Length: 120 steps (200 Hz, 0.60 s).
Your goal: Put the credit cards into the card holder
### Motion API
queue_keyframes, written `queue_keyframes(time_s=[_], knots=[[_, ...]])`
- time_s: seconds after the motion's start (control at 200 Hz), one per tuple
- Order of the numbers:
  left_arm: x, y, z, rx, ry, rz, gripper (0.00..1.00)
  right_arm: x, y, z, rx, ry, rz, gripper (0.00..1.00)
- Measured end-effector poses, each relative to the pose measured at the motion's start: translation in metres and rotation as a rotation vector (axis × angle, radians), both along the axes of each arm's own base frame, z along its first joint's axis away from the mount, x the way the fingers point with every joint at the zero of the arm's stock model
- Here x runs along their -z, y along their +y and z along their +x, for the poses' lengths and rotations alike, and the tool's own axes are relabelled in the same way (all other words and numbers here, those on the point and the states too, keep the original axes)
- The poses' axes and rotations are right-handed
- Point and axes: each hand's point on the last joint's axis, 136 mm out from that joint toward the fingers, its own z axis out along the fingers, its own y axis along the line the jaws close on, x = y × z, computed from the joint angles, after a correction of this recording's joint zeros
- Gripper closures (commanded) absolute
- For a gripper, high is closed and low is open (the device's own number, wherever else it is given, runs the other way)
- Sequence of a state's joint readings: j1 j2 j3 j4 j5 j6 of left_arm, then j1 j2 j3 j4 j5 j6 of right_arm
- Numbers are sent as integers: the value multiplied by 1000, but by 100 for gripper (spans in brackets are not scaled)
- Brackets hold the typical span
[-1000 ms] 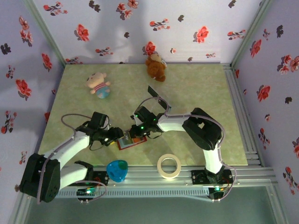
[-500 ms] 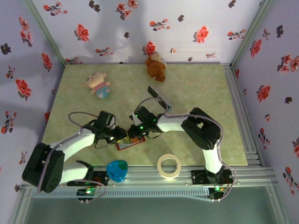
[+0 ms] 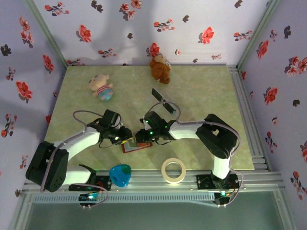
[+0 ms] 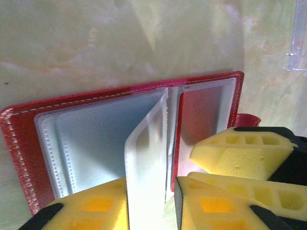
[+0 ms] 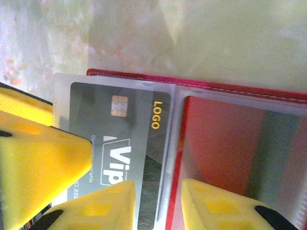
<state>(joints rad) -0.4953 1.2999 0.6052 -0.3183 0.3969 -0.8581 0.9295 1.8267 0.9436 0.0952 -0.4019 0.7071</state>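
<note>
The card holder lies open on the mat, red-bordered and pale inside. One clear sleeve leaf stands up between the parted jaws of my left gripper, leaning on the left finger. A dark credit card marked LOGO sits in that leaf. My right gripper is open over the card's edge and the holder's spine. The two grippers meet at the holder, left gripper facing right gripper. Red shows through the other pocket. A dark card and a pale card lie farther back.
A blue heart-shaped object and a tape roll sit by the near edge. A pink plush and a brown teddy lie at the back. Flowered walls close in the mat on three sides.
My left gripper has reached right onto the holder and narrowed its jaws around the sleeve leaf. The right gripper's jaws have parted and let go of the dark card.
</note>
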Motion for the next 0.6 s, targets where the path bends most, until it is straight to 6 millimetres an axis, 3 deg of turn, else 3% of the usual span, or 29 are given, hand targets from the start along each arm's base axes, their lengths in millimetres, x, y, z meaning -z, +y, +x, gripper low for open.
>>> queue_keyframes(time_s=[0.325,0.6], knots=[[-5,-12,5,27,-6,-11,62,-25,-29,16,102,-25,43,63],[-7,-37,10,88,-7,-23,57,-50,-81,46,246,-117,20,59]])
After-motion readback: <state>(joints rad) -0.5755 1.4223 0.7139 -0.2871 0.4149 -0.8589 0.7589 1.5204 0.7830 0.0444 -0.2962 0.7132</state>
